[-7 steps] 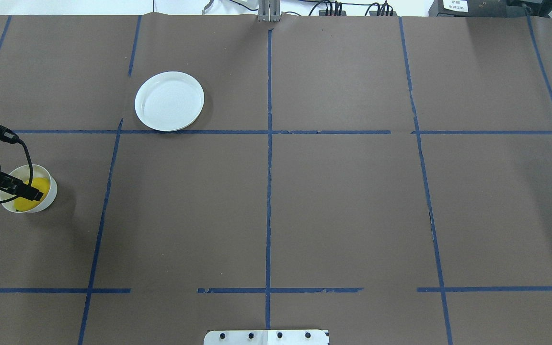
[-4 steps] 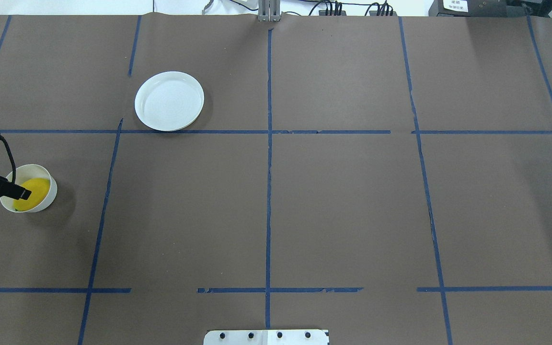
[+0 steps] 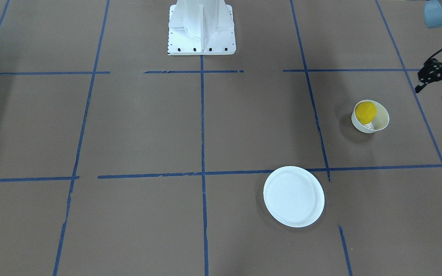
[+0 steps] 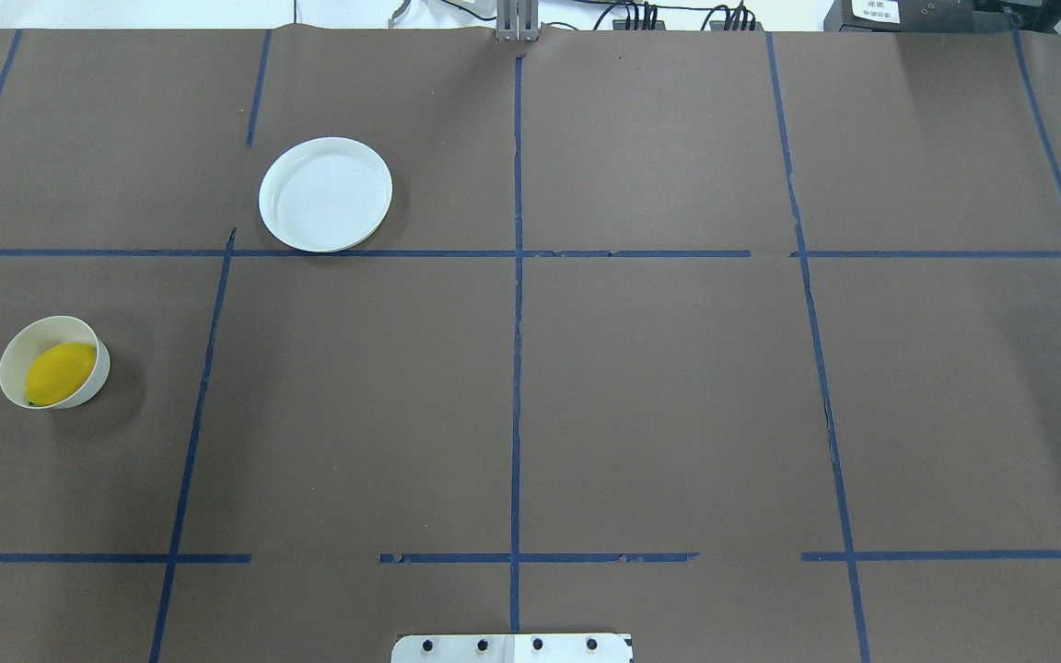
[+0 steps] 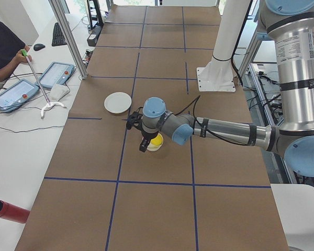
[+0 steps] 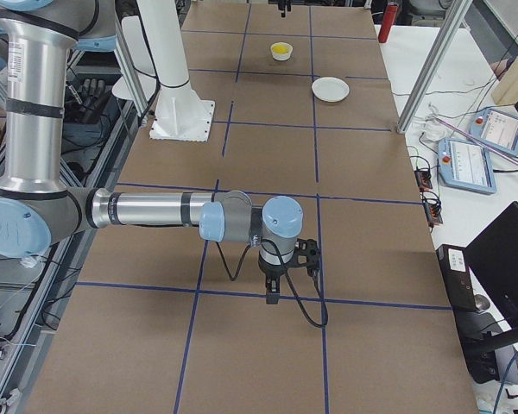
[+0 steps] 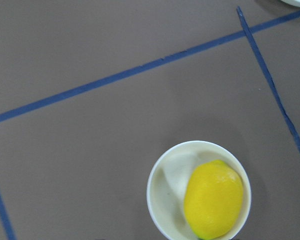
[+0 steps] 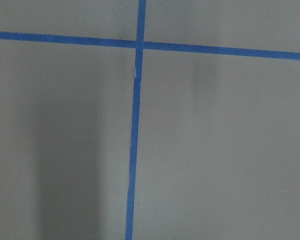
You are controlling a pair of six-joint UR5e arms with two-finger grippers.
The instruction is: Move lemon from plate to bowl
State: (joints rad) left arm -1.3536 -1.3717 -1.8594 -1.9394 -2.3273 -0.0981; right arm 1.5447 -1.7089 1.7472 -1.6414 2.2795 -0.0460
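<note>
The yellow lemon [image 4: 60, 373] lies inside the small white bowl [image 4: 22, 339] at the table's left. It also shows in the left wrist view [image 7: 213, 199], with the bowl's wall [image 7: 165, 182] beside it, and in the front view [image 3: 365, 111]. The flat white plate [image 4: 325, 194] stands bare farther back. My left gripper [image 3: 432, 95] is beside the bowl and apart from it, with its fingers spread and empty. It is out of the overhead view. My right gripper [image 6: 272, 296] hangs over bare table far from all of these. It is open.
The robot's white base [image 3: 201, 28] stands at the table's middle edge. Blue tape lines cross the brown table cover. An operators' side table with tablets [image 5: 55, 74] runs along the far side.
My left gripper has drawn back from over the bowl and left the overhead view at its left edge. The lemon stays in the bowl.
</note>
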